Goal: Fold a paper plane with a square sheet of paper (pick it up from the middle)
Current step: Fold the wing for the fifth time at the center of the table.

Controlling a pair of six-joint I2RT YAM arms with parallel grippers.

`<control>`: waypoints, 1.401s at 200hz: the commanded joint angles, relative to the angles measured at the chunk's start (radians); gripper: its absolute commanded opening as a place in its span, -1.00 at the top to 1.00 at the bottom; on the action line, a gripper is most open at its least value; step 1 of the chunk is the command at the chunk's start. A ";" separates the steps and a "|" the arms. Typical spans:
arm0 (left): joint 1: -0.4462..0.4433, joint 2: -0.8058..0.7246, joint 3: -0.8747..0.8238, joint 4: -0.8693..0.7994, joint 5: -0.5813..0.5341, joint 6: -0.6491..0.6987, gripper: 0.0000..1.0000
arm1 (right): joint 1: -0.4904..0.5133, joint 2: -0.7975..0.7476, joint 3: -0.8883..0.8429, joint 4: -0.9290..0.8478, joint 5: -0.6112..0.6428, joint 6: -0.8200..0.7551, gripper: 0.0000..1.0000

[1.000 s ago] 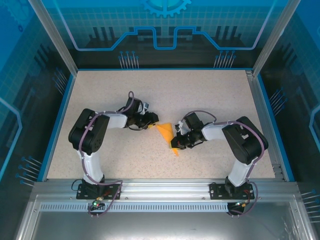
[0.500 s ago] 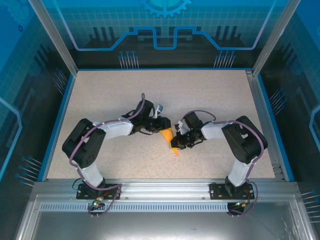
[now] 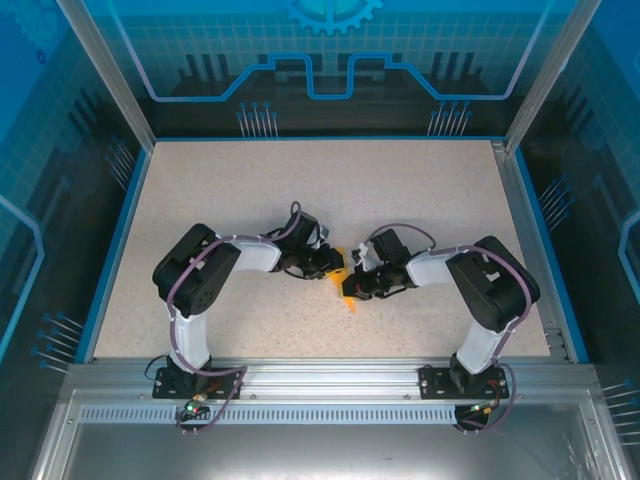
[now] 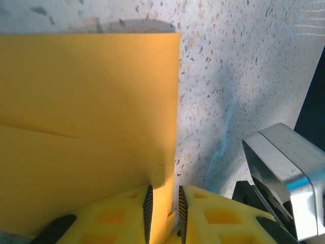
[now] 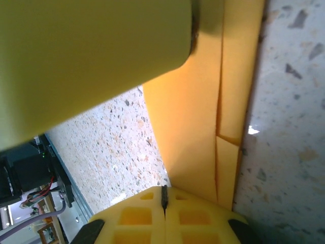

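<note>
- Left hand (image 3: 328, 265) has swung in to the folded sheet of paper (image 3: 346, 292) at mid-counter (image 3: 220, 190); jaws narrow, straddling its edge.
- Right hand (image 3: 354, 285), shut, rests on the sheet.
- Risk: a skewed pinch wrinkles the crease; pulling against the right hand tears it.

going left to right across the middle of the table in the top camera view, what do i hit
left arm → left claw → folded orange paper → right claw → right arm
</note>
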 commanded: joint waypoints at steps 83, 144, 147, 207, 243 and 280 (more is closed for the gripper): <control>0.022 0.075 -0.012 -0.093 -0.089 -0.005 0.52 | 0.053 -0.186 -0.258 -0.216 0.086 -0.033 1.00; 0.017 0.018 0.011 -0.106 -0.077 0.022 0.39 | 0.022 -0.446 -0.197 -0.426 0.199 -0.089 0.94; 0.016 0.009 0.012 -0.106 -0.077 0.022 0.36 | 0.018 -0.462 -0.192 -0.436 0.218 -0.091 0.91; -0.059 -0.187 0.207 -0.544 -0.390 0.046 -0.14 | -0.034 -0.544 -0.112 -0.462 0.508 -0.052 0.43; -0.085 -0.144 0.326 -0.819 -0.518 0.013 -0.20 | -0.035 -0.539 -0.108 -0.380 0.570 0.002 0.25; -0.107 -0.087 0.351 -0.832 -0.497 -0.017 -0.21 | -0.035 -0.472 -0.076 -0.245 0.407 -0.020 0.19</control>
